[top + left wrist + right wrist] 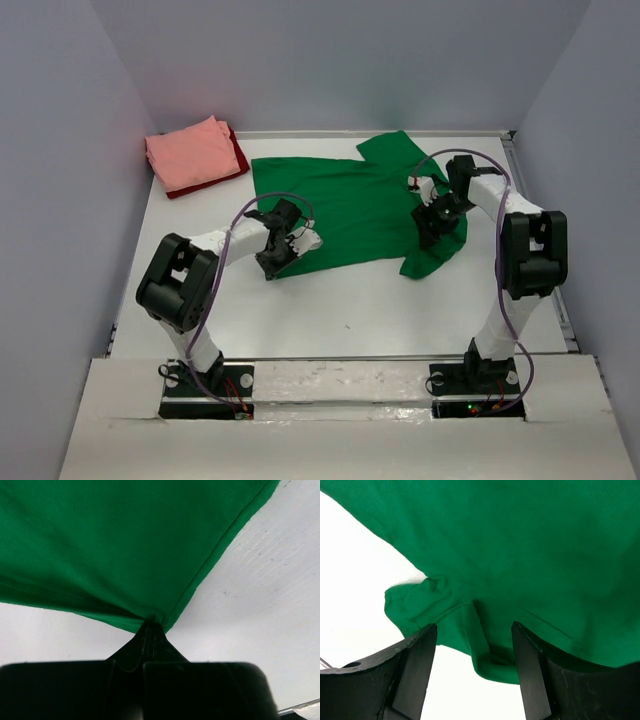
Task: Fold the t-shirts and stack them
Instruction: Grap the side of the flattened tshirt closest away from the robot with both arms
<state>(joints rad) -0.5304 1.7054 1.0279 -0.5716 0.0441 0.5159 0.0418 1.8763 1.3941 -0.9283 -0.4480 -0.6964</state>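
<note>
The green t-shirt (340, 205) lies spread flat mid-table, one sleeve toward the back and one at the right front. My left gripper (272, 268) is at its near left corner; in the left wrist view the gripper (152, 624) is shut on that hem corner of the green cloth (125, 545). My right gripper (428, 237) is over the right sleeve. In the right wrist view it (474, 626) stands open, with a rumpled fold of the green t-shirt (530, 545) between its fingers (417, 665), not pinched. A folded salmon pink t-shirt (190, 155) rests on a dark red one (238, 160) at the back left.
The white table (330, 310) is boxed in by grey walls (60, 180) at the left, back and right. A metal rail (545, 250) runs along its right edge. The arms' bases (205, 385) are bolted at the near edge.
</note>
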